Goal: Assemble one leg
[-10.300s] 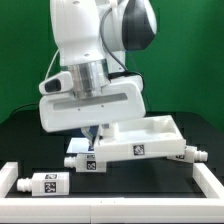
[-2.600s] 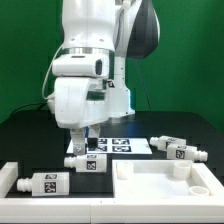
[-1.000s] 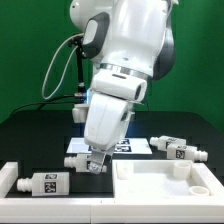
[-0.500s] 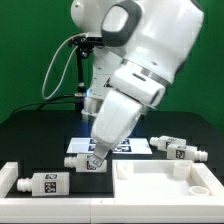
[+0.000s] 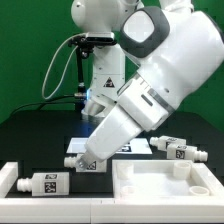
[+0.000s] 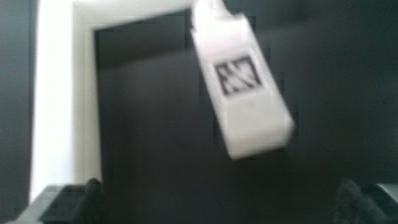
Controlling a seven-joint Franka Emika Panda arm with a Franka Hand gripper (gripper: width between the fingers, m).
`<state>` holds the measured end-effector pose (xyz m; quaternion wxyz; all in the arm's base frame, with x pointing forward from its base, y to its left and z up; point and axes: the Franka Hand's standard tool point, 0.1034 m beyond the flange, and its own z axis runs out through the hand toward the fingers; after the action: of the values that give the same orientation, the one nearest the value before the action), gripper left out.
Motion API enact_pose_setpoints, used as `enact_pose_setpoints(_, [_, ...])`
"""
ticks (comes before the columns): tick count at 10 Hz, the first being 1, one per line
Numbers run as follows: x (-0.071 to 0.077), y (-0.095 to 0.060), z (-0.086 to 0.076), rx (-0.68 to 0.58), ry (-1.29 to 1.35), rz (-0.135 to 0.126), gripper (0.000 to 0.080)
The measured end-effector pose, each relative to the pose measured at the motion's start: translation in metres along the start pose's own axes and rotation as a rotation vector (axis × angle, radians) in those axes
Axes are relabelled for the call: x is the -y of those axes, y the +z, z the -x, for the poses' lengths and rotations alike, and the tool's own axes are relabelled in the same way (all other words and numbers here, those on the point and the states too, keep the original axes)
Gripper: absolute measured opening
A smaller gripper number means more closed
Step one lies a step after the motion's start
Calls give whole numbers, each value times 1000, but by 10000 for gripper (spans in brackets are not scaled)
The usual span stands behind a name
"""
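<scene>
Black table (image 5: 30,138), green backdrop. Gripper (image 6: 222,203) spread wide, empty, near the white leg (image 5: 76,161) lying flat. Prob. light, stiff, slick plastic, so grab mid-shaft across the narrow side.

White square-sided plastic leg (image 5: 40,184): black-and-white tag pattern
Flat matte tabletop (image 5: 30,138): black
Smooth rear backdrop (image 5: 25,55): green
Large glossy robot arm (image 5: 165,90): white
</scene>
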<state>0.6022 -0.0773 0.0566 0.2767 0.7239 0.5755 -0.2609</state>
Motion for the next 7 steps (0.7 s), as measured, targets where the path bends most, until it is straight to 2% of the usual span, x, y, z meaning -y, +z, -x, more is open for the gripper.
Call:
enact_pose_setpoints(1, [1, 15, 2, 34, 7, -17, 649])
enact_pose_setpoints(2, [8, 17, 2, 125, 33, -46, 649])
enact_pose_setpoints(3, [9, 15, -5, 168, 12, -49, 649])
enact_pose_setpoints(4, [5, 15, -8, 148, 6, -37, 649])
enact_pose_setpoints(6, [5, 19, -5, 155, -10, -37, 649])
enact_pose_setpoints(7, [0, 29, 4, 164, -72, -30, 649])
